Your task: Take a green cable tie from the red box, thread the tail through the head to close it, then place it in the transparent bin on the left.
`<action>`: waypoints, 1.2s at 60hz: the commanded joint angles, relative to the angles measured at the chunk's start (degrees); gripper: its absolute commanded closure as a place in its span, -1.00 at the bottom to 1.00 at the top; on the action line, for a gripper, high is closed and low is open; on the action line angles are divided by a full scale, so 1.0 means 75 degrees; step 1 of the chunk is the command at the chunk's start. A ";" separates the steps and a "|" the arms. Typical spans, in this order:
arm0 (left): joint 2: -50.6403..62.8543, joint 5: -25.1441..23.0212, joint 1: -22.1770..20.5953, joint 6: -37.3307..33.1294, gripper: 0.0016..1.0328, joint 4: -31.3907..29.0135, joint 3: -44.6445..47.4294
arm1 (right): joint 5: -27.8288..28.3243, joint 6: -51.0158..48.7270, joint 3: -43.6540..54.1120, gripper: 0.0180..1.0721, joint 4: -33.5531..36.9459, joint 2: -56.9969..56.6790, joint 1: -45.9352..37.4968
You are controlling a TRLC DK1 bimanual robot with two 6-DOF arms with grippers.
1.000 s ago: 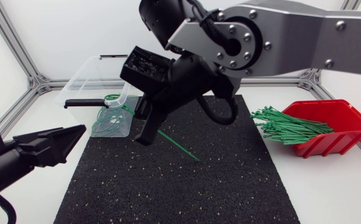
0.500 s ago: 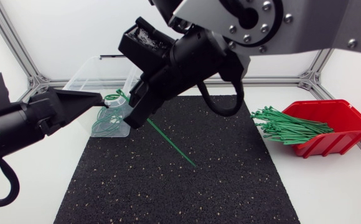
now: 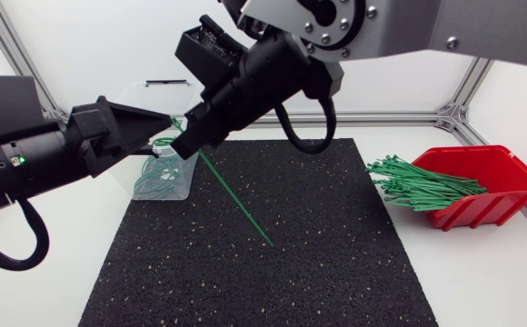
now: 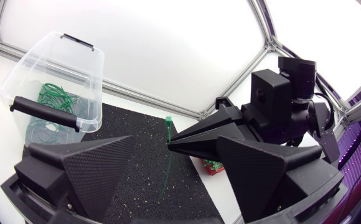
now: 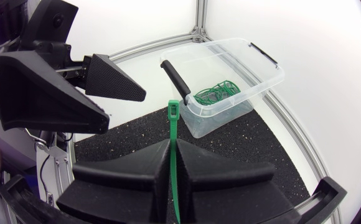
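Green cable tie [image 3: 232, 195]: pinched near its head by right gripper [image 5: 173, 144], upper centre-left of head view, tail slanting down over black mat [image 3: 245, 282]; not yet looped. Left gripper [image 3: 162, 133]: fingers wide, risen from lower left within last second, tips now just beside tie's head. Threading likely next. Transparent bin [image 3: 118, 102] upper left, green loops [image 3: 154, 177] inside; red box [image 3: 504, 173] right.

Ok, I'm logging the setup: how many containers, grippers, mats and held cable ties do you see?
Containers: 2 (red box, transparent bin)
Grippers: 2 (left gripper, right gripper)
Mats: 1 (black mat)
Held cable ties: 1 (green cable tie)
Total: 6
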State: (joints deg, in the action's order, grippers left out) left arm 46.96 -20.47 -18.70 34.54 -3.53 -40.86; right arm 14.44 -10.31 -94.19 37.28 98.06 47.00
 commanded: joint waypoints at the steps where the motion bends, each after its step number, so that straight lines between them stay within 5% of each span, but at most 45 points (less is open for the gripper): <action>1: 0.0137 0.0081 -0.0108 0.0257 -0.65 0.0154 -0.0282 | 0.0079 0.0249 -0.0238 0.89 0.0022 0.0191 -0.0044; 14: 0.0418 0.0175 -0.0272 0.0374 -0.45 0.0471 -0.0106 | 0.0126 0.0366 -0.0285 0.89 -0.0072 0.0226 -0.0033; 26: 0.0594 0.0233 -0.0214 0.0585 -0.07 0.0834 -0.0024 | 0.0220 0.0390 -0.0250 0.89 -0.0095 0.0249 0.0002; 72: 0.0875 0.0374 -0.0190 0.0667 0.42 0.1033 0.0186 | 0.0267 0.0401 -0.0050 0.89 -0.0259 0.0167 0.0166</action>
State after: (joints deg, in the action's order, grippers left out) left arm 52.73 -18.00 -20.34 37.78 3.14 -40.82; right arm 16.32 -8.73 -95.04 35.77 98.50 47.79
